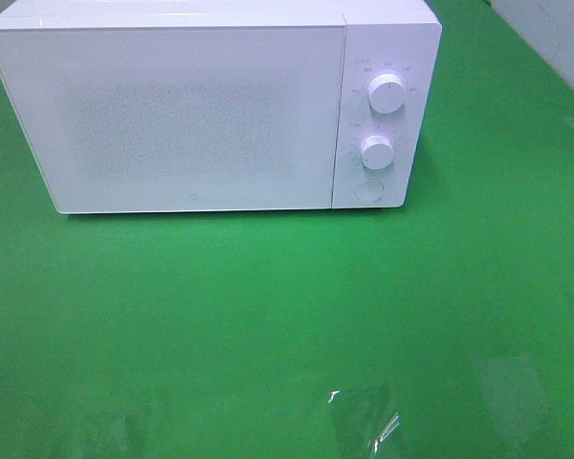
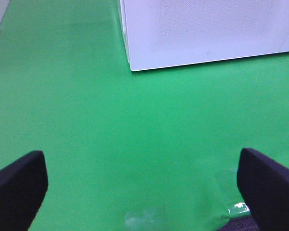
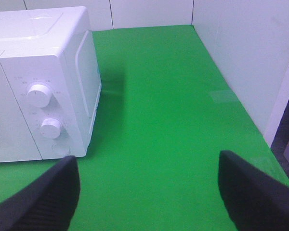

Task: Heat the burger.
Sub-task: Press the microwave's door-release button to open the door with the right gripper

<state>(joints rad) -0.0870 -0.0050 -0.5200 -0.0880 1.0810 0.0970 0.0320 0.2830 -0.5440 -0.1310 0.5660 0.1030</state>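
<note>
**A:** Figure: white box-shaped microwave oven (image 1: 191, 105), door shut, standing on the green-covered bench (image 1: 268, 325). Where is the burger?

**B:** It appears in no view. None lies on the bench before the oven, and the frosted door hides the inside, so I cannot tell whether it sits within.

**A:** And the claws?

**B:** The left claw (image 2: 144, 187) has its black fingers (image 2: 17, 185) spread wide with nothing between them, and it points toward the oven's front corner away from the dials. The right claw (image 3: 149, 192) is likewise wide and empty, facing the bare bench beside the control panel.

**A:** The step, then?

**B:** Probably the controls, if the burger is inside. The right claw is better placed. It should narrow its jaws, centre on the white round upper dial (image 1: 387, 93) or the lower dial (image 1: 376, 151), grip squarely and turn without shoving the oven back. Otherwise the door comes first.
</note>
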